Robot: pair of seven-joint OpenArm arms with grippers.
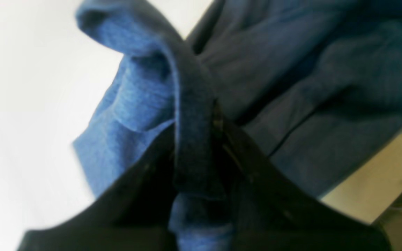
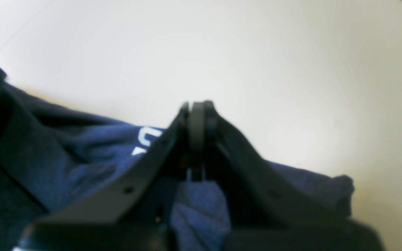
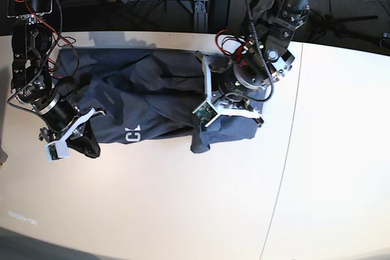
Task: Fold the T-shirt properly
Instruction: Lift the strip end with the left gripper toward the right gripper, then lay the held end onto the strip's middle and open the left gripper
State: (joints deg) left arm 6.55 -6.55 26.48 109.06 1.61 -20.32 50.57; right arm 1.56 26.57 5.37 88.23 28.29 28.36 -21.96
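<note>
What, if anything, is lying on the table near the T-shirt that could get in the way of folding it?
Nothing visible does. The right gripper is shut and empty, the left is shut on the T-shirt, and the white table around it shows no other objects.

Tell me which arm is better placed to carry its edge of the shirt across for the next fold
Probably the left. The left gripper is shut on a thick fold of the T-shirt toward one end. The right gripper is shut and empty above the fabric at the far end, beside the white lettering.

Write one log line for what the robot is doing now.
left pincer: shut on shirt | right pincer: shut, empty | shirt: bunched on table, unfolded
</note>
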